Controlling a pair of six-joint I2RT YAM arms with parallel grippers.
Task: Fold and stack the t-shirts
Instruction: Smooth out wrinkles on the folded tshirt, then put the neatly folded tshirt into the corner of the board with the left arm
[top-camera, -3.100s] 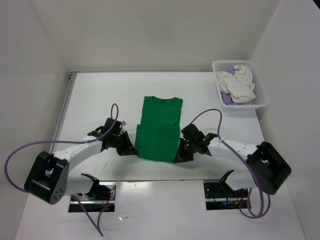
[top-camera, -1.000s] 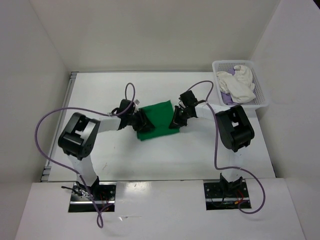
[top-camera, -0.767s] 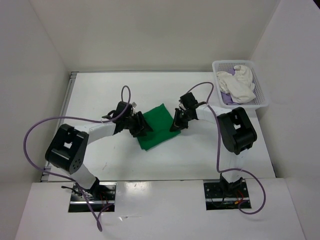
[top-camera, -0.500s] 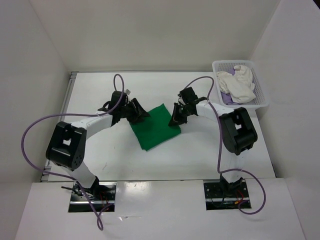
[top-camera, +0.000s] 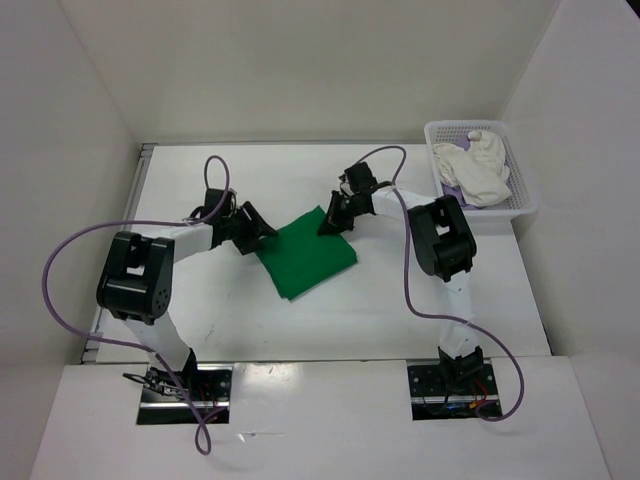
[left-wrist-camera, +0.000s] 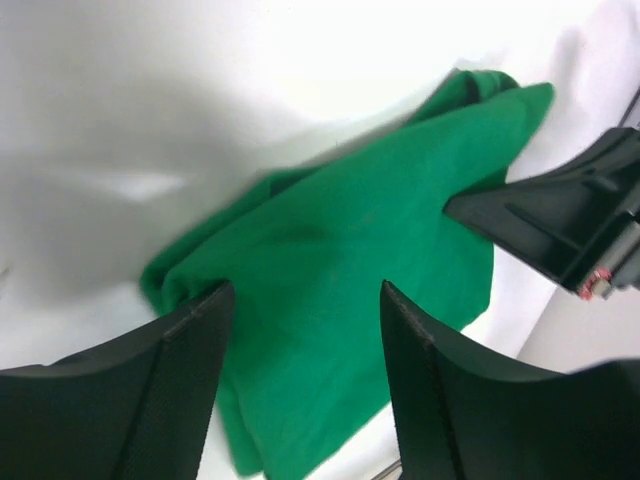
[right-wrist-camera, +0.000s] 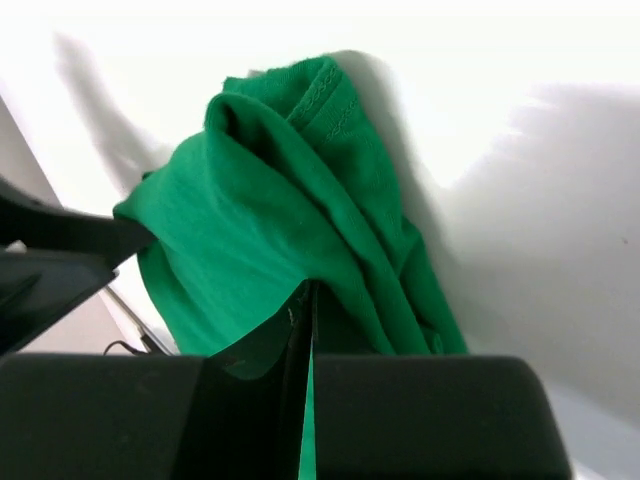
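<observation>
The bright green t-shirt lies folded into a small square, turned like a diamond, in the middle of the table. My left gripper is open at its left corner. In the left wrist view my left gripper has its fingers apart and the green t-shirt lies beyond them, untouched. My right gripper is shut on the far corner. In the right wrist view my right gripper pinches the green t-shirt. The white t-shirt lies on the lavender t-shirt.
The white perforated basket holding those two shirts stands at the back right corner, against the right wall. White walls close in the table on the left, back and right. Purple cables loop over both arms.
The green shirt went from a long fold to a small square, then turned. My left gripper opened, let go and drew back left. The right gripper moved back left, still holding.
</observation>
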